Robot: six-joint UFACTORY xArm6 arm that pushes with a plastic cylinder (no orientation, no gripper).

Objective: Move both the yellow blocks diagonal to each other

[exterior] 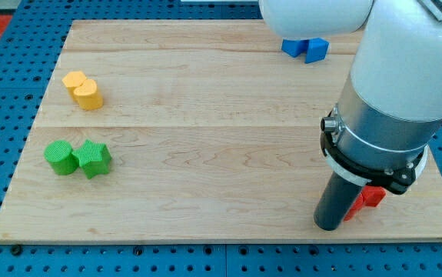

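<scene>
Pale wood-grain bench (205,154). Two matte yellow blocks (83,89), rounded, touching, at the view's upper left. Green cylinder (60,157) touching green star (94,158) below them. Blue blocks (305,48) at top. Red blocks (365,199) beside my tip (328,225), lower right; no fingers fitted.

I am seeing two yellow blocks (83,89), a green cylinder (60,157) and green star (94,158), blue blocks (306,48), and two red blocks (365,200). The board (205,115) is showing pale wood grain; the pegboard (5,108) is showing blue.
</scene>
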